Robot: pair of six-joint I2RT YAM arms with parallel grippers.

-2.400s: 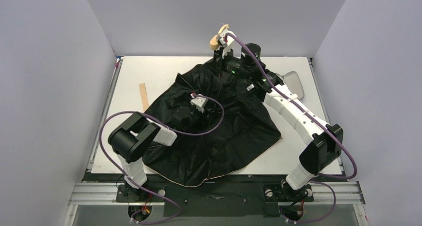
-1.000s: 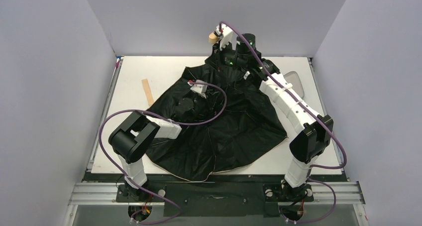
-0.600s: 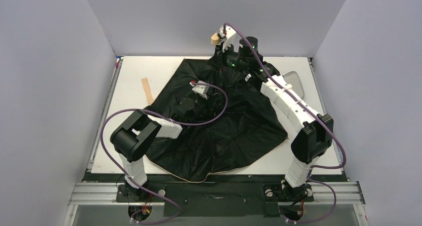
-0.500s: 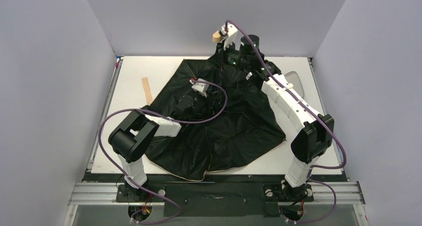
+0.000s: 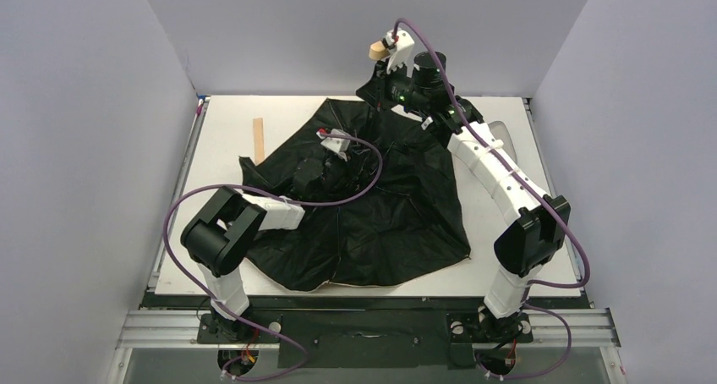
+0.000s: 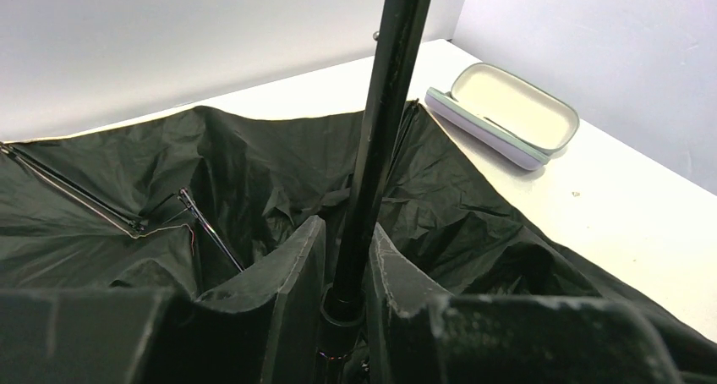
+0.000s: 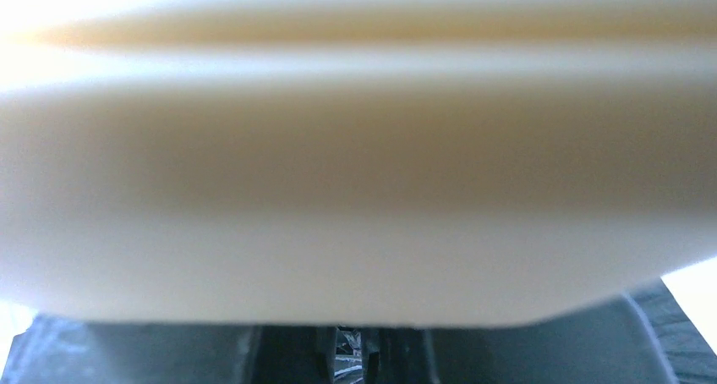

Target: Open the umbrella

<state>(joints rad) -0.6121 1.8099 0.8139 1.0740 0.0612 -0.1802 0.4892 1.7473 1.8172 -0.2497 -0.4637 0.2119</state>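
Near side: the umbrella [image 5: 380,223] lay lining-up across the middle of the surface [image 5: 228,130]. My left hand [image 6: 347,261] was nearly closed, pinching the shaft [image 6: 385,122] low among the ribs. The shaft's axis ran up and away from there. Far end: my right hand [image 5: 391,47] was clamped on the shaft just below the raised knob handle [image 5: 376,51]. My judgement: the next move works along that axis.

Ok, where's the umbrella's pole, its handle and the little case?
Umbrella pole [image 6: 382,122]: left wrist view, middle of the black shaft.
Umbrella handle [image 5: 377,51]: top view, the tan knob.
Case [image 6: 514,106]: left wrist view, cream inside of the open shell.
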